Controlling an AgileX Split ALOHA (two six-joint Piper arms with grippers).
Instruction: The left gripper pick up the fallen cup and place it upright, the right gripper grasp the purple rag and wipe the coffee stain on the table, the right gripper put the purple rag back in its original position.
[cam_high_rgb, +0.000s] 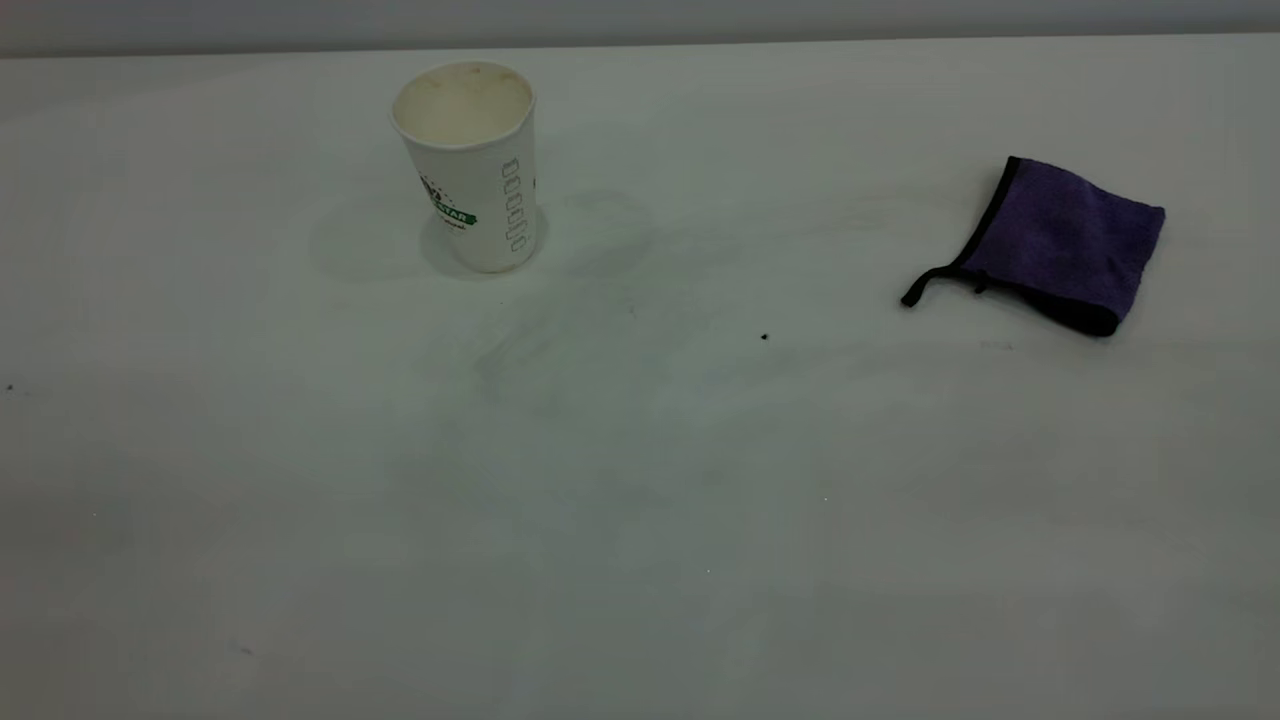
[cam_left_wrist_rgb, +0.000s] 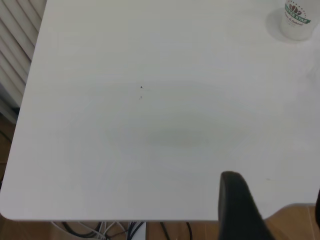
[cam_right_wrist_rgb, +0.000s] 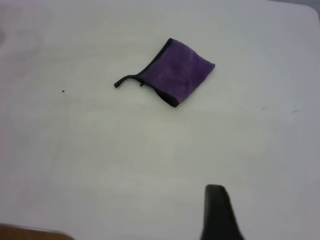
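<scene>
One dark finger (cam_left_wrist_rgb: 239, 207) of the left arm shows low over the near edge of the surface (cam_left_wrist_rgb: 125, 150); its partner barely peeks in, so can't tell if the left fingers are spread or together. Same w/ the right arm: a single finger (cam_right_wrist_rgb: 217, 212) in sight, hanging over bare white, holding nothing visible, open or closed unclear.

Further out, the cup (cam_high_rgb: 473, 165) stands upright toward the far left of the surface, mouth up, logo facing front, well apart from both arms. The rag (cam_high_rgb: 1058, 243) lies folded toward the far right edge, strap trailing toward the middle, well clear of the right finger.

No brown stain to be seen btwn them, just faint grey smears & a tiny black speck (cam_high_rgb: 764, 337). Looks like all three steps are done.

Risk from here is small: an arm swinging back across could clip the light, empty cup & tip it again, or drag the rag by its strap.
</scene>
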